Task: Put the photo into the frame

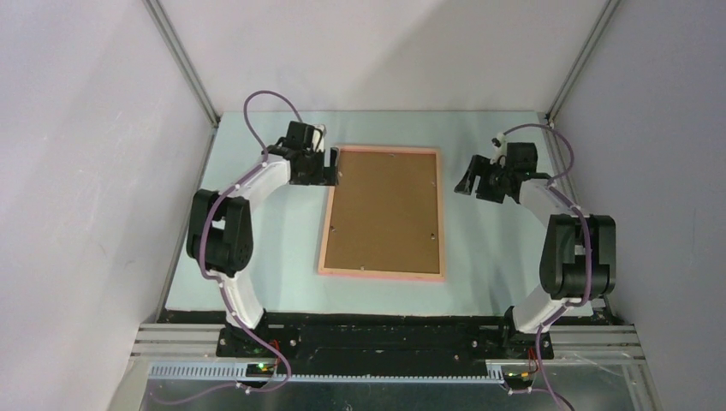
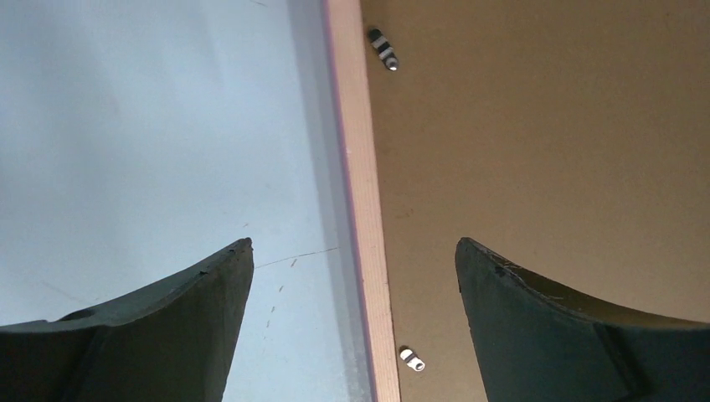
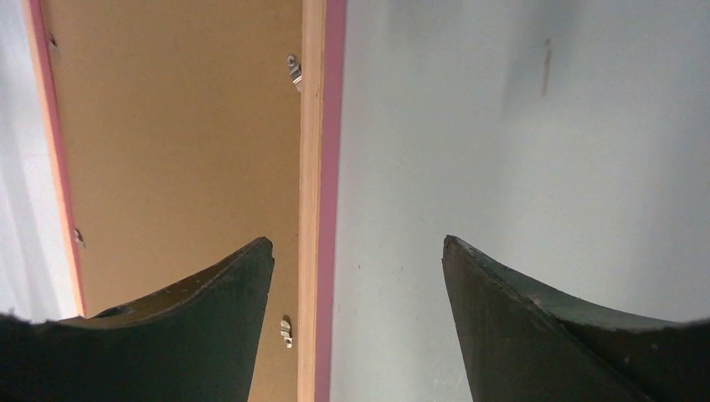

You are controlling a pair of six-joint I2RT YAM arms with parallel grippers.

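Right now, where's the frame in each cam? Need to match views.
Top external: the frame lies flat at mid-picture.
Left wrist: one pale rail runs top to bottom down the centre.
Right wrist: a pink-edged rail runs top to bottom, left of centre; the opposite rail shows at the far left edge.
Shared landmark: the brown backing board inside the frame, right of the rail in left wrist, left of it in right wrist.

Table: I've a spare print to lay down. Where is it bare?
Bare table lies between the frame and the left arm, and between the frame and the right arm. Crowded: the frame's far end, by the left gripper and right gripper.
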